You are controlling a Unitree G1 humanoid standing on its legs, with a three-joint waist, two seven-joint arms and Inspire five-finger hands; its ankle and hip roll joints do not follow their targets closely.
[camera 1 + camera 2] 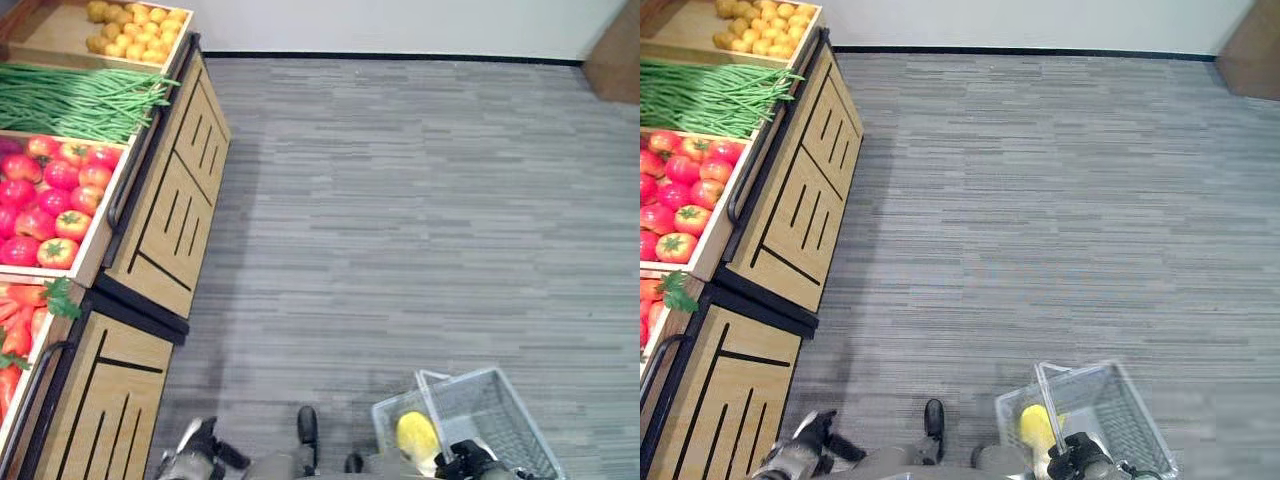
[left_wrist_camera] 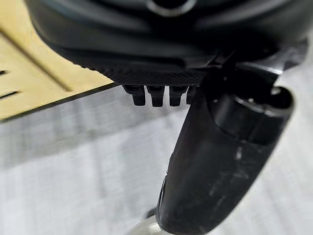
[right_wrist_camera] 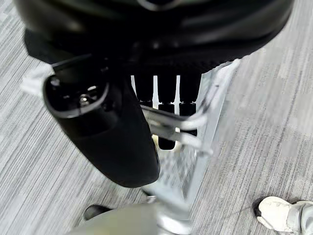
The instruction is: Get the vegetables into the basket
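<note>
A grey plastic basket (image 1: 505,405) hangs low at my right side, over the floor. A yellow vegetable (image 1: 416,436) lies inside it. My right hand (image 1: 470,461) is shut on the basket's handle (image 3: 171,121), its fingers (image 3: 166,105) curled round the bar in the right wrist view. My left hand (image 1: 205,446) hangs at my left side beside the wooden produce stand (image 1: 170,210), with relaxed fingers (image 2: 156,95) and nothing in it. On the stand lie green beans (image 1: 70,100), red tomatoes (image 1: 50,200), small yellow produce (image 1: 135,28) and red vegetables with green leaves (image 1: 20,325).
The stand runs along my left, with dark rails along its crates. Grey striped floor (image 1: 420,200) stretches ahead to a white wall. A brown piece of furniture (image 1: 615,60) stands at the far right. A white shoe (image 3: 283,215) is on the floor by the basket.
</note>
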